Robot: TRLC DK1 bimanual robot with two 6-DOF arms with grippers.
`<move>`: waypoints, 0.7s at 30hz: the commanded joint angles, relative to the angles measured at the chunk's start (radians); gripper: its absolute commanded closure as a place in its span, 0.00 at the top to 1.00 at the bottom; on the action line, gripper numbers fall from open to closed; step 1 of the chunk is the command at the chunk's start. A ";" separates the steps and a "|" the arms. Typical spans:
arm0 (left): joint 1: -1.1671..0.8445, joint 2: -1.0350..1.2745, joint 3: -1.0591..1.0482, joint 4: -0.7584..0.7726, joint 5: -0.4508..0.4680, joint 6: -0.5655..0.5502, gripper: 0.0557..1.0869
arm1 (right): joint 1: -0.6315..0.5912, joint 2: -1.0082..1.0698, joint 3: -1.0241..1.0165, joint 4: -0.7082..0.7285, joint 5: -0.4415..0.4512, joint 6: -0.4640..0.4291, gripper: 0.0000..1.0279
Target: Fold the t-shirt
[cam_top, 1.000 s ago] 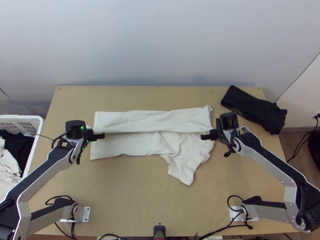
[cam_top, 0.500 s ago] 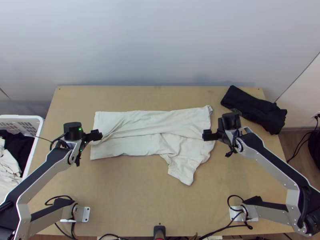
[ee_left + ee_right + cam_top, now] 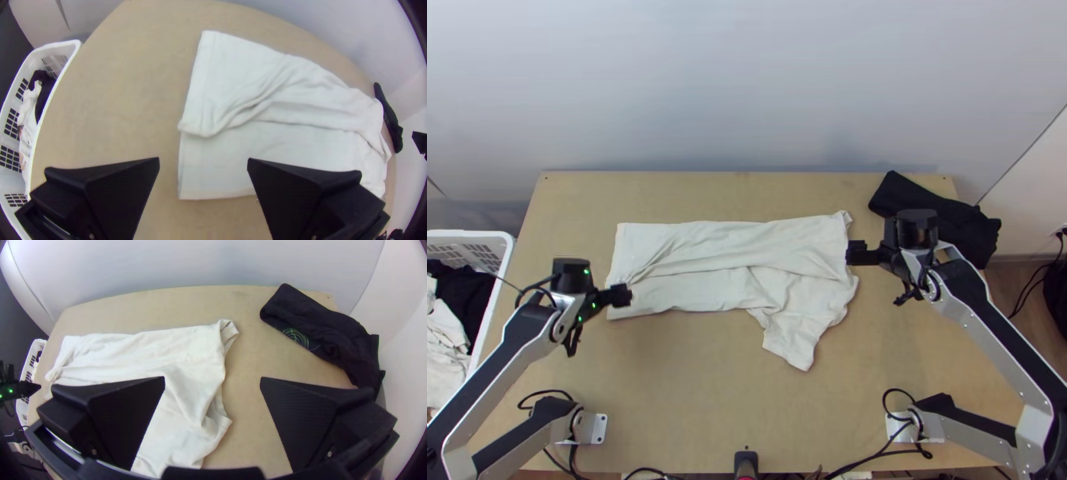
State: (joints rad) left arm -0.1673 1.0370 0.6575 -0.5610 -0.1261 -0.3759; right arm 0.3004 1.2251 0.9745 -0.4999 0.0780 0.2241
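In the top view my left gripper is over the left end of the white t-shirt, and my right gripper is at its right end. The shirt lies as a long strip, its far part folded over toward the near side, with a loose bunched flap at the near right. The left wrist view has the left gripper open, nothing between its fingers, above the shirt with a rumpled fold. In the right wrist view the right gripper is open too, above the shirt's edge.
A dark folded garment lies at the table's far right corner. A white basket holding dark and white clothes stands left of the table. Bare wood of the table stretches in front of the shirt.
The upper layer's near edge at the left has come down and creased. My left gripper moved slightly toward the near side; my right gripper moved right and, lately, a little toward the far side.
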 commanded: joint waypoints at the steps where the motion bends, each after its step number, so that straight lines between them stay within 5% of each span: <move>1: -0.060 -0.035 -0.055 -0.085 0.019 -0.034 0.89 | -0.003 -0.056 -0.002 -0.042 0.000 0.001 0.97; 11: -0.075 0.028 -0.107 -0.020 0.016 -0.044 0.88 | 0.032 -0.125 -0.025 -0.108 0.000 0.001 0.97; 15: -0.070 0.043 -0.121 0.029 0.008 -0.054 0.72 | 0.042 -0.138 -0.013 -0.131 0.000 0.001 0.97; 21: -0.058 0.098 -0.130 0.104 -0.017 -0.061 0.72 | 0.072 -0.157 -0.020 -0.170 -0.001 0.004 0.97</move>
State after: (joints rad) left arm -0.2333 1.0885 0.5430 -0.5255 -0.1188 -0.4305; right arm 0.3412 1.0931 0.9604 -0.6304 0.0780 0.2272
